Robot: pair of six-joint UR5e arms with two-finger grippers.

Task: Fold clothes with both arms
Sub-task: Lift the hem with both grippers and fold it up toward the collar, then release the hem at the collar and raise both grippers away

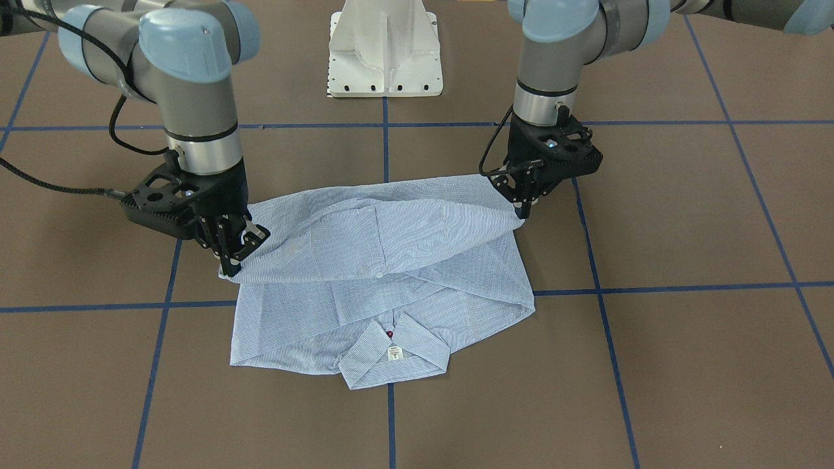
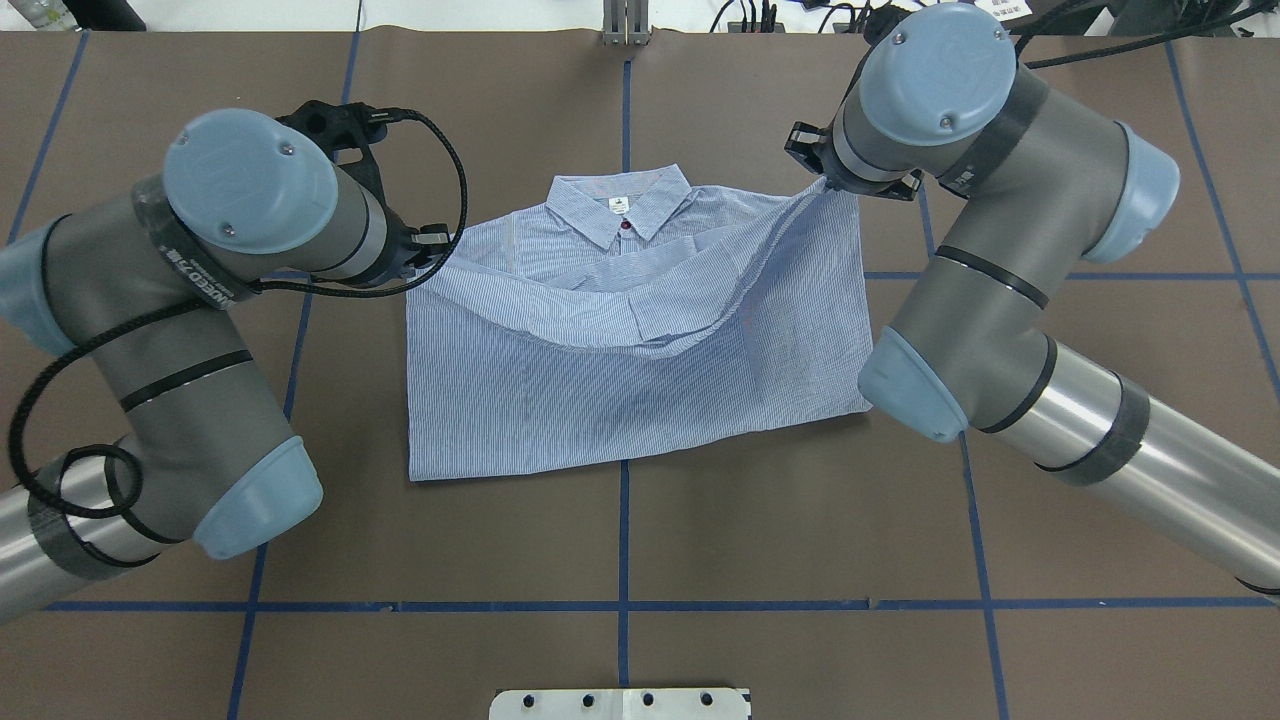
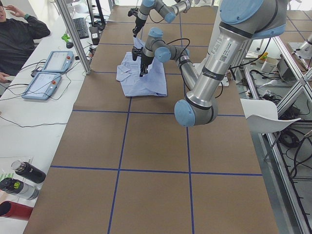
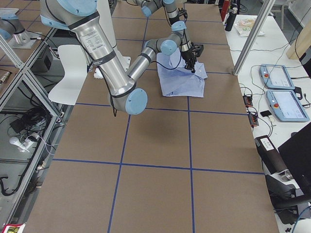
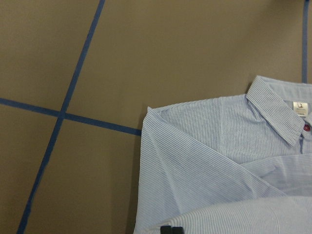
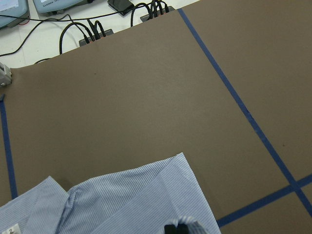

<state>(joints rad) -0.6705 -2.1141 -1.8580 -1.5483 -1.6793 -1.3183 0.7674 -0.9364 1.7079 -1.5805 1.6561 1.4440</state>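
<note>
Nearest the robot, the shirt [image 2: 640,400] lies on the brown table [image 2: 800,540] with a straight doubled edge toward the base. Its sides look already tucked in to a rough rectangle, so I judge the sleeve folds done and the bottom-to-top fold under way. Beyond that edge the hem [image 1: 313,279] half is raised off the lower layer, stretched between the two arms and sagging in the middle; it is not yet laid down. The right gripper [image 1: 234,259] is clenched on one hem corner, the cloth pinched in its jaws as its wrist view shows, and it stands a little farther out from the robot than its partner. The left gripper [image 1: 522,207] is likewise clamped on the other corner, with striped cloth right at its jaws in its own wrist view. Farthest out, the collar [image 1: 365,355] with its white neck label [image 1: 393,353] lies flat and uncovered. What is left, by my reading, is to carry the hem on toward the shoulders, level the two corners, set the layer down, let go, and perhaps fold once more.
</note>
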